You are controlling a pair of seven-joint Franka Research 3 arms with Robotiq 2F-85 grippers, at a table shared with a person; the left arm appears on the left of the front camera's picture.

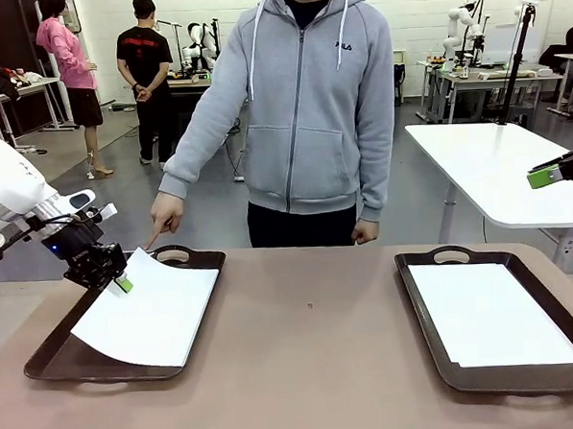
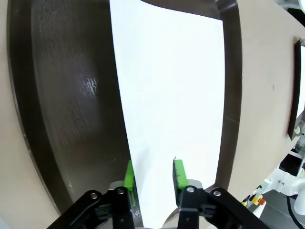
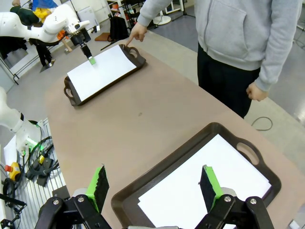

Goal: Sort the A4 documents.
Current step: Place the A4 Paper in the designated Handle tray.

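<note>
One white A4 sheet (image 1: 152,313) lies in the left brown tray (image 1: 54,361), its far left corner slightly raised. My left gripper (image 1: 120,281) hangs at that sheet's left edge. In the left wrist view its green pads (image 2: 178,171) stand apart over the sheet (image 2: 176,86), so my left gripper (image 2: 152,174) is open. A second white sheet (image 1: 489,314) lies flat in the right tray (image 1: 421,313). My right gripper (image 1: 553,174) hovers high at the right edge. The right wrist view shows my right gripper (image 3: 155,183) open wide above that sheet (image 3: 238,167).
A person in a grey hoodie stands at the far side, one hand (image 1: 164,216) pointing a finger at the left tray's far handle (image 1: 173,254). The tan tabletop (image 1: 313,348) stretches between the trays. A white table (image 1: 495,165) stands behind on the right.
</note>
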